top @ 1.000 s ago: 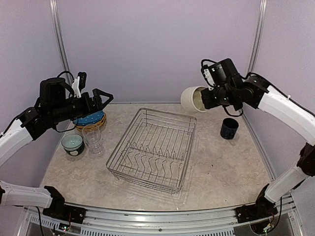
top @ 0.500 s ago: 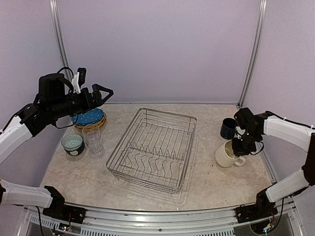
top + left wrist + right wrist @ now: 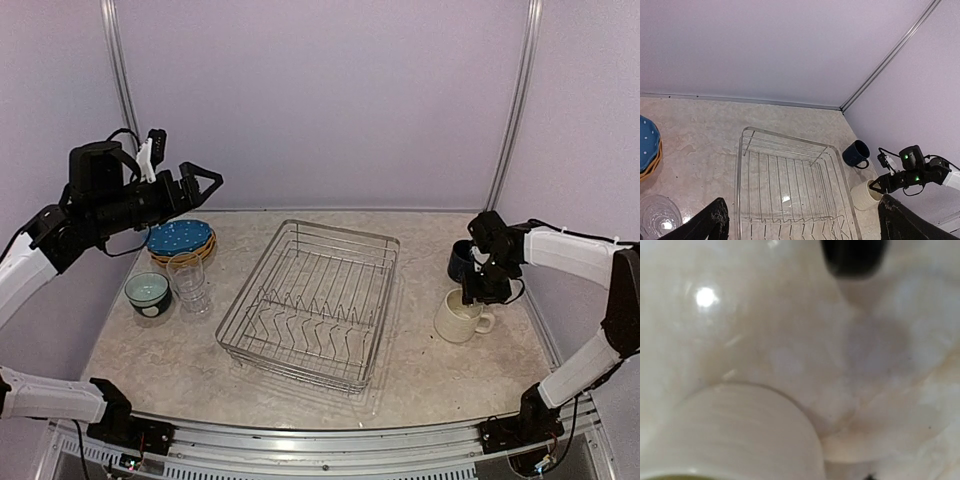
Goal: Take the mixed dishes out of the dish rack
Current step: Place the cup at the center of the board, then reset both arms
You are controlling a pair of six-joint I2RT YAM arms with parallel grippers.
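Observation:
The dish rack [image 3: 310, 305] sits empty mid-table, also seen in the left wrist view [image 3: 790, 185]. A cream mug [image 3: 456, 318] stands upright on the table to its right, in front of a dark navy mug [image 3: 462, 262]. My right gripper [image 3: 487, 287] hangs at the cream mug's far rim, its fingers slightly apart, as the left wrist view shows. The right wrist view shows only the blurred cream mug [image 3: 740, 435] and the navy mug [image 3: 854, 257], no fingers. My left gripper [image 3: 200, 183] is raised at the far left, open and holding nothing.
Left of the rack are stacked blue and yellow plates [image 3: 180, 238], a teal-and-white bowl [image 3: 147, 292] and clear glass tumblers [image 3: 190, 280]. Purple walls close in the back and both sides. The right wall runs close behind the two mugs.
My right arm brought the cream mug down from the air onto the table beside the navy mug, and its fingers parted. My left gripper drifted slightly left and up.

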